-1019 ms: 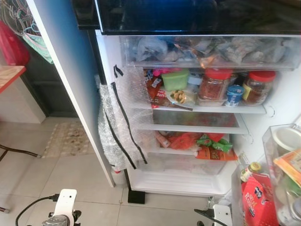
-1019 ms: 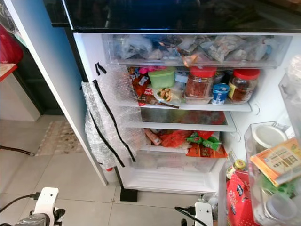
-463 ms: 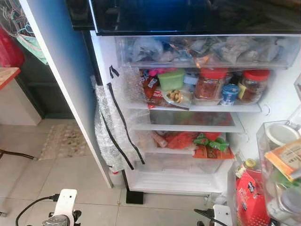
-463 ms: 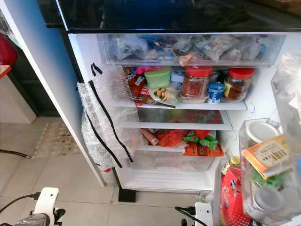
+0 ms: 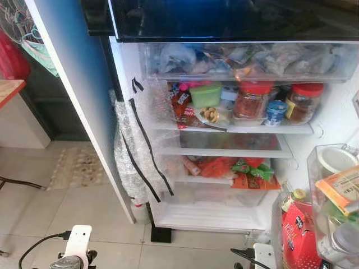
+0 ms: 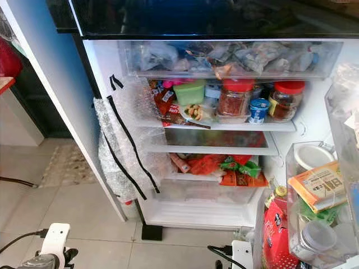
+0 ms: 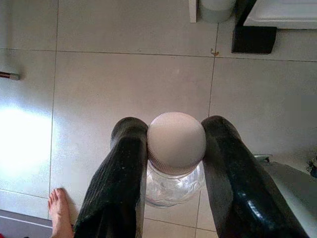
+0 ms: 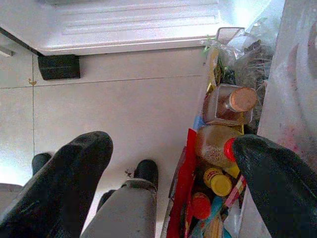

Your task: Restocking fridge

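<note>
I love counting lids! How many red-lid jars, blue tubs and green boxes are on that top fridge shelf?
Red-lid jars: 2
Blue tubs: 1
Green boxes: 1
Total: 4

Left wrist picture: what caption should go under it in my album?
The left gripper holds a clear jar by its pale lid above the tiled floor.

2 red-lidded jars, 1 green tub, 1 blue cup, 1 fridge
</note>
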Motion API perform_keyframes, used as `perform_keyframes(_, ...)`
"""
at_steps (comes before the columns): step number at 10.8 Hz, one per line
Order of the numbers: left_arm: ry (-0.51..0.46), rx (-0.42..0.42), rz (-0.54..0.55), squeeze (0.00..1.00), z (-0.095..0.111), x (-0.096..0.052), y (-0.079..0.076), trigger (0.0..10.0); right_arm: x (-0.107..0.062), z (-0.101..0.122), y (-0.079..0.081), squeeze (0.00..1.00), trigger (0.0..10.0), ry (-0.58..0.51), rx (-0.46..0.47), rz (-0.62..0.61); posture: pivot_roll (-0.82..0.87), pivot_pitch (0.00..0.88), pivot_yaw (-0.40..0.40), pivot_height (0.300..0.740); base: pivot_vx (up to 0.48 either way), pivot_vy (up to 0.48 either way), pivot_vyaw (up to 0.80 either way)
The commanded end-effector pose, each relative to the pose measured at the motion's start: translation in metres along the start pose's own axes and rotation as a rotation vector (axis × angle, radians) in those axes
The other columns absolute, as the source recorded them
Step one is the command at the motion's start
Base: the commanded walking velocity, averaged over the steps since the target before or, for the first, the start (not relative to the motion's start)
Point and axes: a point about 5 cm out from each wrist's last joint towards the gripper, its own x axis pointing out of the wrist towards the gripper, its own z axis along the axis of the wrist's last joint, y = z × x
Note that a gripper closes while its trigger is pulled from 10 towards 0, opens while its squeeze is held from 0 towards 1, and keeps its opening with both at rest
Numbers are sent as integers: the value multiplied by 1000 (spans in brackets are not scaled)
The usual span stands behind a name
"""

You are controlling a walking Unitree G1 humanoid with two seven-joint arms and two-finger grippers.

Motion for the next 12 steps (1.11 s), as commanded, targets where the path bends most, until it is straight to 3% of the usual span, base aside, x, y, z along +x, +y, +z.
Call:
perform_keyframes(1,4,19,8,0,0,-1,5,10000,0,0,-1,0,10000,1,8,1,5,0,33,740,0,0,0)
perform_keyframes(7,4,21,7,0,0,-1,5,10000,-2,7,15,0,10000,-95,140,236,6,0,34,740,0,-269,0)
perform_keyframes(12,4,21,5,0,1,-1,5,10000,-2,6,13,0,10000,-81,125,243,6,0,32,740,0,-271,0)
